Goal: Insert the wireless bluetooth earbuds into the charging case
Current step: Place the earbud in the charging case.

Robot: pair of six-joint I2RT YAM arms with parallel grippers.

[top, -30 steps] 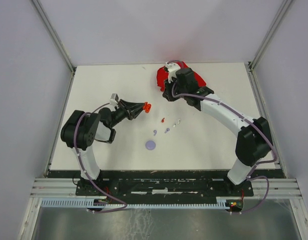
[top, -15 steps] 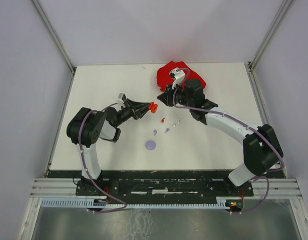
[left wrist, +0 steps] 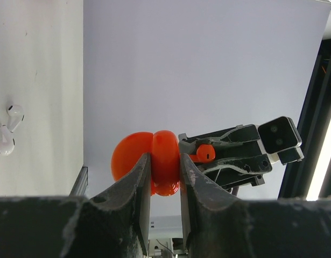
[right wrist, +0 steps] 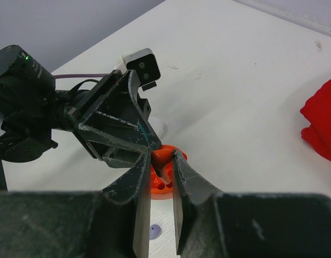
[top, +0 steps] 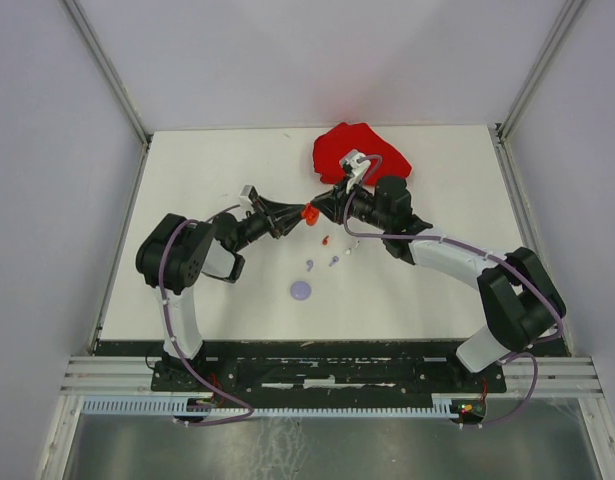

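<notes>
I have both arms stretched inward so their tips meet nose to nose. The black-and-white left arm (top: 177, 265) folds at the elbow. Its wrist lies nearly level and points right, and the left gripper (left wrist: 165, 169) pinches its dark fingers (left wrist: 139, 185) onto a small glossy orange-red round case (left wrist: 132, 156). The black-and-white right arm (top: 457, 262) curves leftward. The right gripper (right wrist: 161, 169) has its jaws closed tight on a tiny orange-red plastic earbud (left wrist: 205, 153), just beside the left fingertips.

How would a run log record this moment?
left hand: shut on red charging case | right hand: shut on red earbud | earbud next to case, not inserted
</notes>
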